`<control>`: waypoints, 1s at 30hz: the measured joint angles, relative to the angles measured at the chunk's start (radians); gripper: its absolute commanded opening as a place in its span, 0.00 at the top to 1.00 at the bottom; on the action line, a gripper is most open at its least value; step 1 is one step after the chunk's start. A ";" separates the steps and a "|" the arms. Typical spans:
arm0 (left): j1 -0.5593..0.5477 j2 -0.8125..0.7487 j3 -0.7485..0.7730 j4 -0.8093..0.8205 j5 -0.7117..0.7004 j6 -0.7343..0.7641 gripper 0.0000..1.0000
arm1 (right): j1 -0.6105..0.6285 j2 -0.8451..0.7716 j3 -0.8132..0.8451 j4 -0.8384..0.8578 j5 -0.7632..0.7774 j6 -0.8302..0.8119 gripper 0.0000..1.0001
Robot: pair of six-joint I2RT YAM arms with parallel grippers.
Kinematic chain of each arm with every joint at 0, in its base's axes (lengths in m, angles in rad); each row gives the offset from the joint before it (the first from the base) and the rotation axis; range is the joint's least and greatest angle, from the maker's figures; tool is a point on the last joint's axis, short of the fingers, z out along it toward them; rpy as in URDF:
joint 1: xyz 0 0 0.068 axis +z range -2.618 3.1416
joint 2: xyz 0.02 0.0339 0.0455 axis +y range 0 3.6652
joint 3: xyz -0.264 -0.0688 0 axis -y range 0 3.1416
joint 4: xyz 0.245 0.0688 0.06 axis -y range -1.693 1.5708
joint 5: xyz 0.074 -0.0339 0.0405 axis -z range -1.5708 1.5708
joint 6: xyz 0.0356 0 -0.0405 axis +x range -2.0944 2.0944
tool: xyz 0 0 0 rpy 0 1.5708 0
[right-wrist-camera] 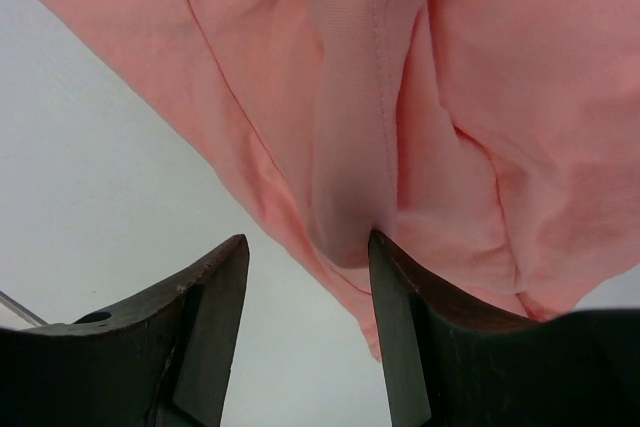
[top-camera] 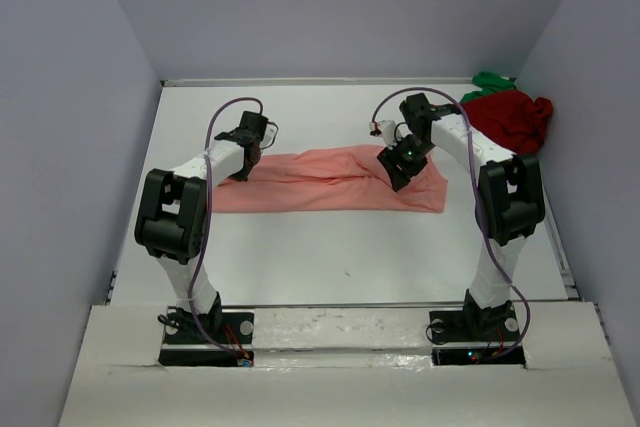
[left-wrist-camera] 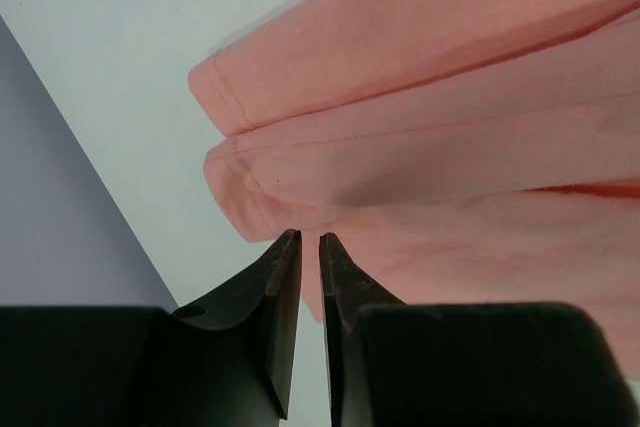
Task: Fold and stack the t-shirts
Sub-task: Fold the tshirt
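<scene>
The salmon-pink t-shirt (top-camera: 320, 183) lies as a long folded band across the middle of the table. My left gripper (top-camera: 242, 169) (left-wrist-camera: 309, 237) hovers over its left end. Its jaws are only a narrow slit apart and hold nothing; the shirt's hemmed folds (left-wrist-camera: 440, 147) lie just past the tips. Over the right part of the shirt, my right gripper (top-camera: 400, 179) (right-wrist-camera: 308, 240) is open. A raised fold of pink cloth (right-wrist-camera: 350, 127) rests against its right finger (right-wrist-camera: 395, 287). A dark red t-shirt (top-camera: 512, 117) lies crumpled at the back right. A bright green t-shirt (top-camera: 492, 80) peeks out behind it.
The white table (top-camera: 330, 247) is walled in by grey panels on the left, back and right. The dark red and green heap sits against the right wall. Both arm bases stand at the near edge.
</scene>
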 measured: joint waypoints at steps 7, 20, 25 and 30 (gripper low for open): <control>-0.002 0.000 0.000 -0.001 0.000 0.000 0.75 | 0.000 -0.003 -0.001 0.027 0.044 0.008 0.43; -0.006 0.000 0.000 -0.005 0.000 0.000 0.75 | 0.000 -0.017 -0.047 0.068 0.089 0.012 0.77; -0.007 0.000 0.000 -0.005 0.000 0.000 0.75 | 0.000 -0.017 -0.064 0.061 0.078 0.011 1.00; -0.008 0.000 0.000 -0.007 0.000 0.001 0.75 | 0.000 -0.017 -0.064 0.060 0.077 0.010 1.00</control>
